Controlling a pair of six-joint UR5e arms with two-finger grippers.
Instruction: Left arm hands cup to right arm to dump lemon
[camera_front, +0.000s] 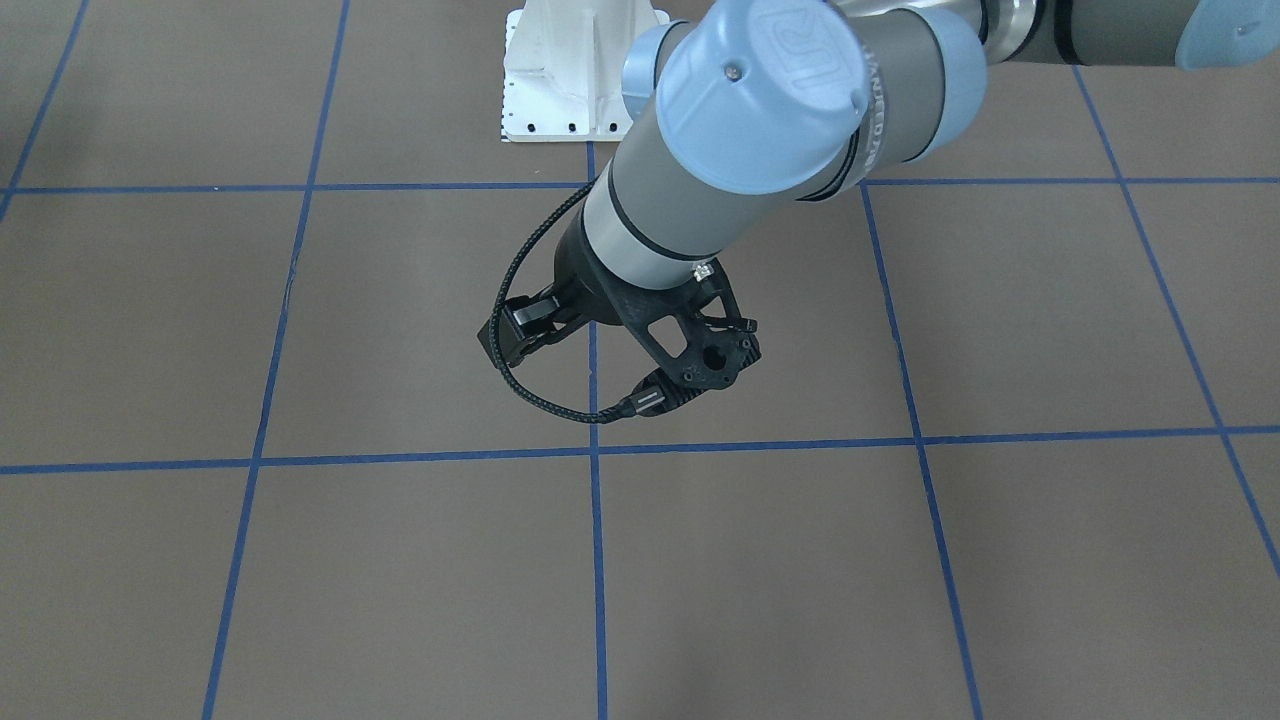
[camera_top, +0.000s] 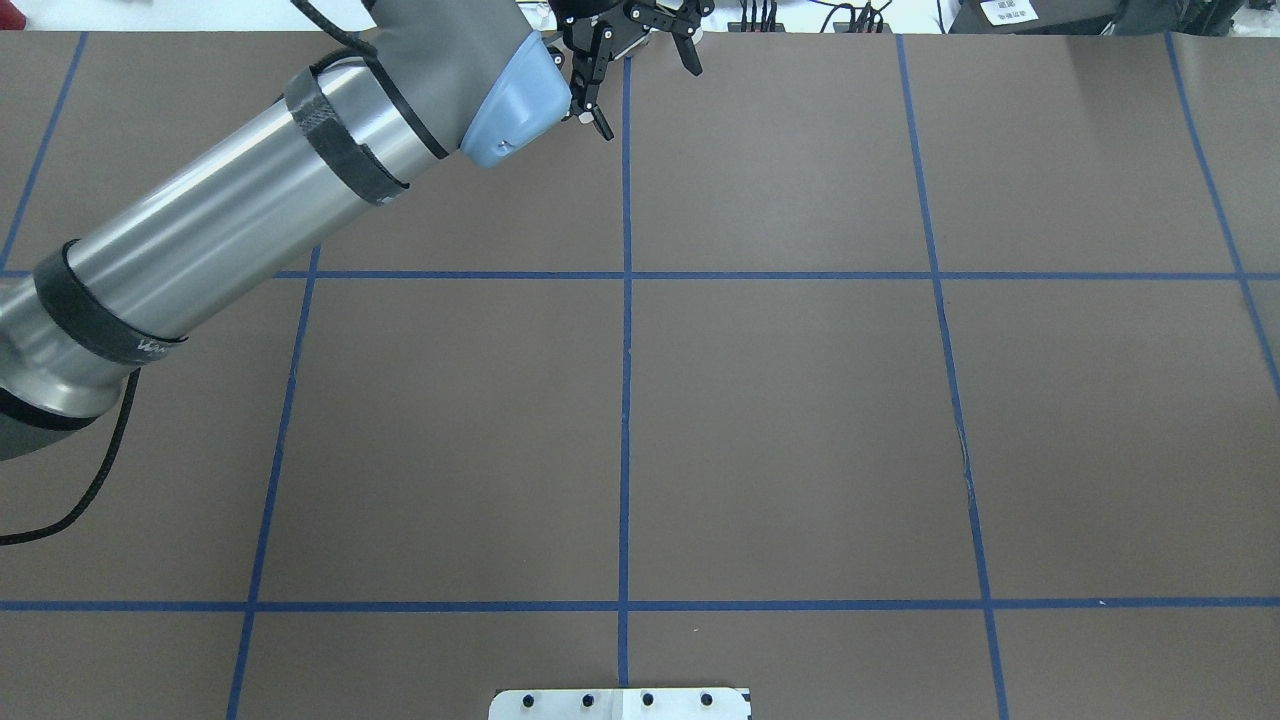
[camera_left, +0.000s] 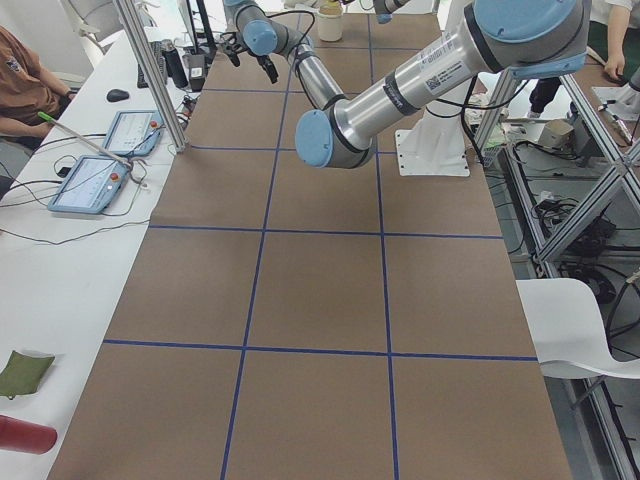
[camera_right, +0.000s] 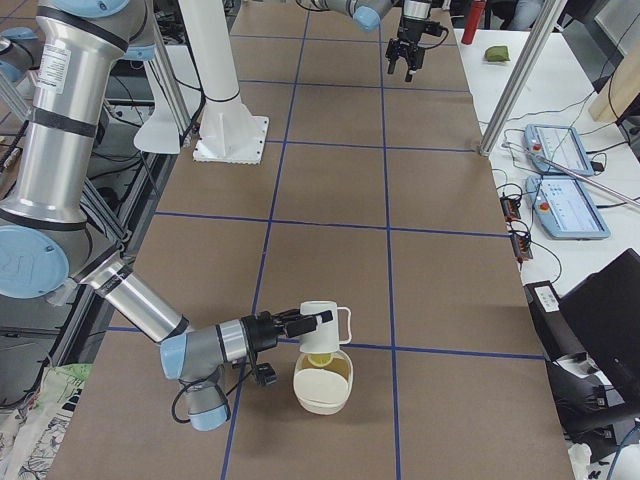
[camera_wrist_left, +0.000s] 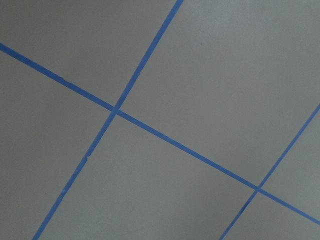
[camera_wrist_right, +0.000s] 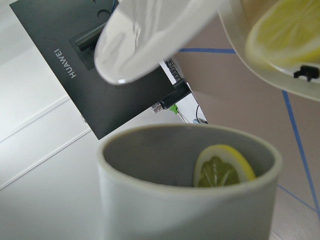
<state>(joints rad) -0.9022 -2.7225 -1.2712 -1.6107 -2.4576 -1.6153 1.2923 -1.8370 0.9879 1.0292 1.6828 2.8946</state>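
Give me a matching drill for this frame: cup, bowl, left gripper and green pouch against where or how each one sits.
Things:
1. cup
2. bowl
3. left gripper
4. green pouch

Places and states:
A. open and empty, above the far edge of the table
B. lying on the white bench
C. raised off the table, with a lemon slice inside
D. resting on the table

Pairs: 1-C, 2-D, 3-A, 4-B
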